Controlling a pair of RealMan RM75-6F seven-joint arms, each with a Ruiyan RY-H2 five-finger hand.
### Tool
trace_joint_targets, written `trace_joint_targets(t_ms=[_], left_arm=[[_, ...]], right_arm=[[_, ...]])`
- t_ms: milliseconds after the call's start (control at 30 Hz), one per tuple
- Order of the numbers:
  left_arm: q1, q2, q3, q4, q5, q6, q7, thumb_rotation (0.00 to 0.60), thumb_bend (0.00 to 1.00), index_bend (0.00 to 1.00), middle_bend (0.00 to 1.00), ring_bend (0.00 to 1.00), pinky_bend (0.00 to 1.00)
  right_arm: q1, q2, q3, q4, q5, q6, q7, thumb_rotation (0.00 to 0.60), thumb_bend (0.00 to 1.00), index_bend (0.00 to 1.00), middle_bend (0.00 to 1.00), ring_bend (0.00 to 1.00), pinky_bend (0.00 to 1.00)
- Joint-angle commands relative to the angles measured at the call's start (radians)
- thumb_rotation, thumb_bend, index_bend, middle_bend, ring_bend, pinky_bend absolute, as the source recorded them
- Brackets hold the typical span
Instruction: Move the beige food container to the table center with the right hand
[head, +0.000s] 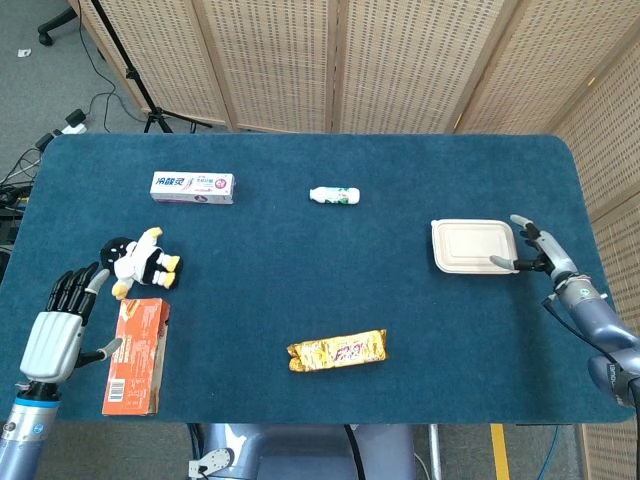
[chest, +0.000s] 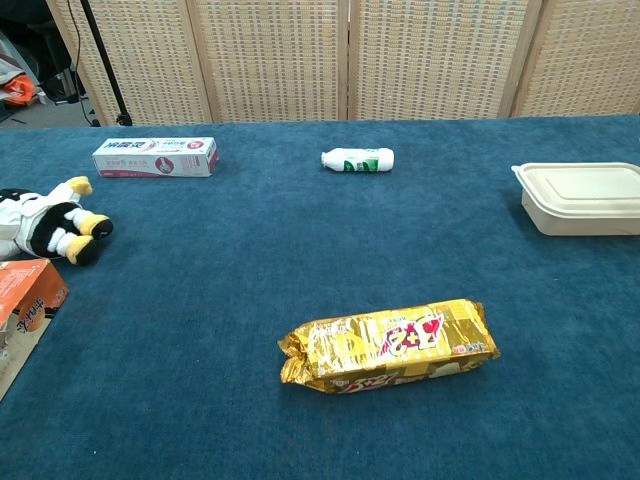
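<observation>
The blue table (head: 300, 290) carries the beige food container (head: 473, 245) at its 3 o'clock side, lid on, lying flat. The right hand (head: 535, 252) sits at the container's 3 o'clock edge, fingers spread with one fingertip hovering above its lid, holding nothing. At 8 o'clock the left hand (head: 58, 328) hovers open beside the orange box (head: 137, 356). A gold snack packet (head: 337, 351) lies at 6 o'clock.
</observation>
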Motion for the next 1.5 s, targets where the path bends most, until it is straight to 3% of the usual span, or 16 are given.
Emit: trace_joint_targets(t_ms=[33,367,700,1500], left_arm=[[0.000,0.000,0.000,-0.001,0.002,0.001,0.000,0.600,0.11,0.00,0.00,0.00,0.00],[0.001,0.004,0.002,-0.003,0.005,0.004,-0.006,0.600,0.11,0.00,0.00,0.00,0.00],[-0.003,0.008,0.004,0.003,0.005,-0.003,-0.024,0.600,0.11,0.00,0.00,0.00,0.00],[-0.004,0.009,0.011,0.001,0.016,-0.004,-0.026,0.600,0.11,0.00,0.00,0.00,0.00]], right_arm=[[0.005,-0.011,-0.022,0.009,-0.025,0.015,0.036,0.600,0.23,0.04,0.00,0.00,0.04],[0.038,-0.030,-0.077,-0.010,-0.083,0.060,0.116,0.600,0.23,0.04,0.00,0.00,0.04],[0.066,-0.037,-0.104,-0.045,-0.083,0.078,0.112,0.600,0.23,0.04,0.00,0.00,0.04],[0.047,0.047,-0.069,-0.154,0.070,0.073,-0.052,0.600,0.23,0.04,0.00,0.00,0.04]])
